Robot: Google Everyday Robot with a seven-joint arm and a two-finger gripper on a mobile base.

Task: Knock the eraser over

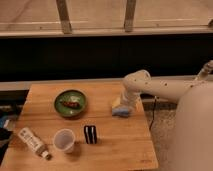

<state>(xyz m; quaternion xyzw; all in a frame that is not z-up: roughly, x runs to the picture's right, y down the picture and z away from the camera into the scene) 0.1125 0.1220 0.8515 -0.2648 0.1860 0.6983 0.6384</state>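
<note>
The eraser (90,134), a small black block with thin white stripes, stands upright on the wooden table (120,145), just right of the clear plastic cup (64,140). My gripper (126,103) hangs at the end of the white arm over the table's right part, just above the blue sponge (121,110). It is well to the right of the eraser and well behind it, not touching it.
A green plate (70,103) with a dark red item sits at the back left. A white bottle (33,142) lies at the front left. The table's right edge runs close to the sponge. A dark wall and window rail stand behind.
</note>
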